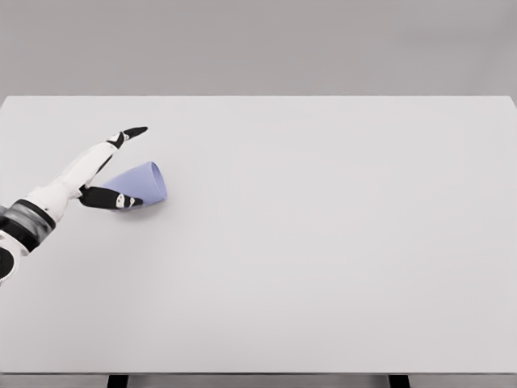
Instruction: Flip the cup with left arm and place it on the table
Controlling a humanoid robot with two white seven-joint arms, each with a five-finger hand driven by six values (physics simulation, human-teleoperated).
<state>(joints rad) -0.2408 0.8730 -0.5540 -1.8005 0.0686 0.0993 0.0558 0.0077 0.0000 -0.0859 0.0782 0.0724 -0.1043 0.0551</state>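
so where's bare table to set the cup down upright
Everything right of the lavender cup is bare white table, through to the far and right edges, and the near strip too. Only the left side is crowded, by the left hand.

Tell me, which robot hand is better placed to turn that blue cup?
The left robot hand. It is already at the cup, which lies on its side on the table. No right arm is in view.

A pale lavender-blue cup (139, 183) is seen tipped on its side at the left of the white counter (323, 242), its wider rim turned to the right and its narrower base hidden toward the left.
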